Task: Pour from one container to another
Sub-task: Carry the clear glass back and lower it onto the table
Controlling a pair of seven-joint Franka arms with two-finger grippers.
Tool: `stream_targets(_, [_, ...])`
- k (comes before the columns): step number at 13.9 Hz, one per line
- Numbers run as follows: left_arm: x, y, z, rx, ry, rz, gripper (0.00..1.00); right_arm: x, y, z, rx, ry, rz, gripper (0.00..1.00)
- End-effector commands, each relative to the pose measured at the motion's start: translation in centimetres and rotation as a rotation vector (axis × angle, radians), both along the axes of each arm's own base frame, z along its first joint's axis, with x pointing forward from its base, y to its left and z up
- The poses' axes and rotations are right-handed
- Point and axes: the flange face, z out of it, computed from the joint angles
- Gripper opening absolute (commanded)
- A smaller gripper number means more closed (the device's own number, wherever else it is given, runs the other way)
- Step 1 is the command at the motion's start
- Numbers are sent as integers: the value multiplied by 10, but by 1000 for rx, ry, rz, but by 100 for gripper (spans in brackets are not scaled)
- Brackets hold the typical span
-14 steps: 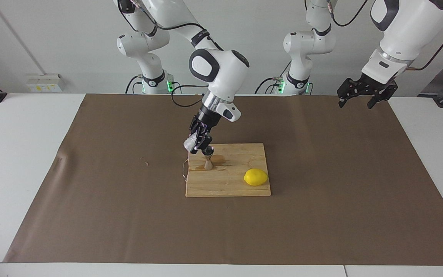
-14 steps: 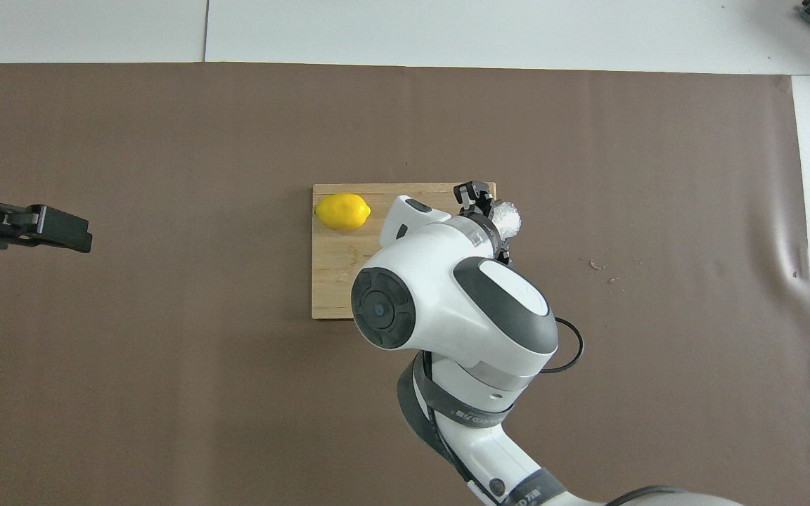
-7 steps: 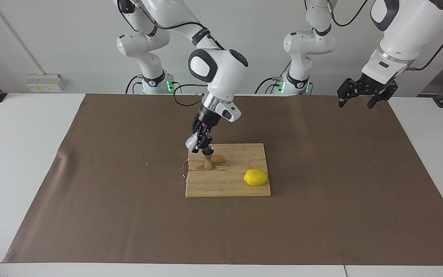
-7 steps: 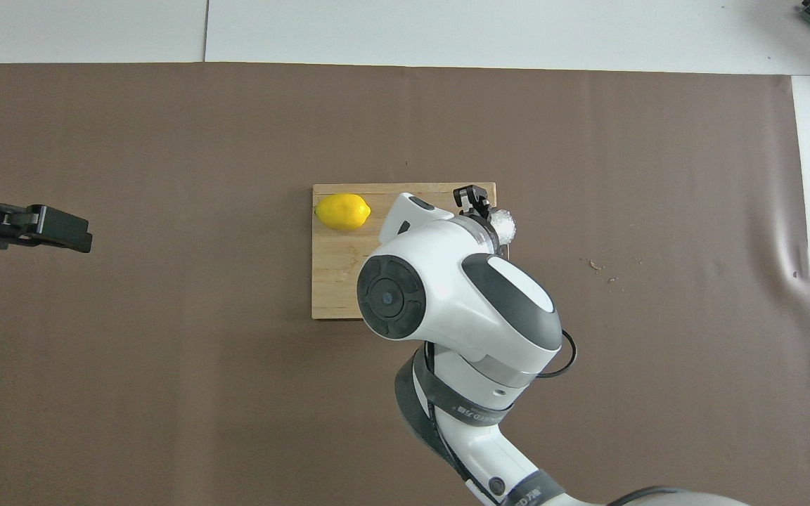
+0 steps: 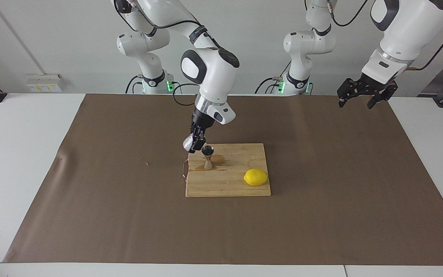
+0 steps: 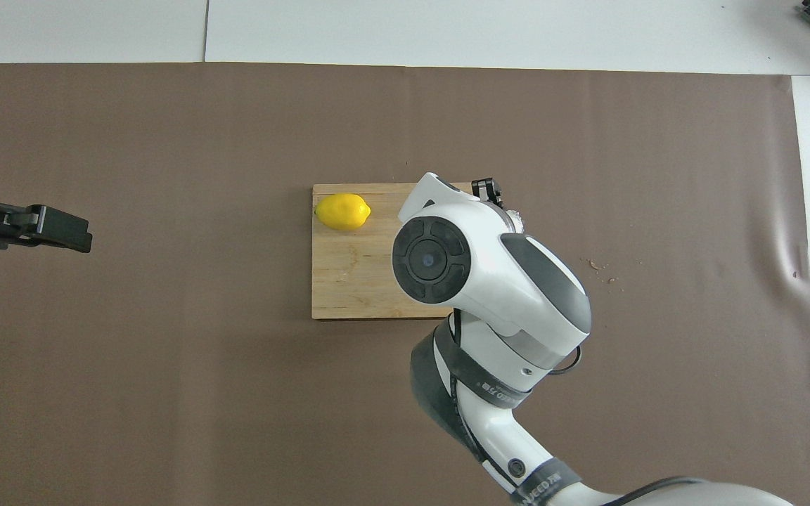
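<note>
a: glass cup (image 5: pixel 188 143) sits clamped in the right gripper (image 5: pixel 195 145), tilted, held in the air just above and beside the mouth of the steel jigger (image 5: pixel 207 157). fingers are closed tight on it.

b: jigger position?

a: upright on the wooden board (image 5: pixel 240 184), at the edge toward the right arm's end. lemon (image 5: pixel 255 177) on the same board, toward the left arm's end, well apart from the jigger. dark wet-looking patch on the board around the jigger's base.

b: left gripper (image 5: pixel 362 94)?

a: waiting in the air over the left arm's end of the tabletop (image 5: pixel 21 161), fingers spread, holding nothing.

b: risks from here?

a: jigger mouth is narrow and the cup's lip sits off to one side of it, so a stream could miss and run onto the board. the jigger is slim with a small foot; a nudge from the cup or gripper would likely tip it. overhead, the arm hides the pour point, so alignment can't be confirmed there.
</note>
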Motion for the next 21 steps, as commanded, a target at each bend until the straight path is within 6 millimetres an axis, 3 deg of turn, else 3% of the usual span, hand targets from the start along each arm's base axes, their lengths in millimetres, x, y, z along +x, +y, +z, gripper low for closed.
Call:
stream_targets(1, [-9,1,1,1,2,8,100,7,-19,7,43,51,5,0])
stream_targets(3, [-9,1,1,1,2,8,100,19,-49,0,105,118,-27,0])
stream_targets(6, [-9,1,1,1,2,8,100,32,-75,-7,164,134,-20,0])
stream_targets(13, [-9,1,1,1,2,8,100,27,-137,-40,262,253,-110,0])
stream_targets(21, [-9,1,1,1,2,8,100,23,-233,-94,443,309,-65,0])
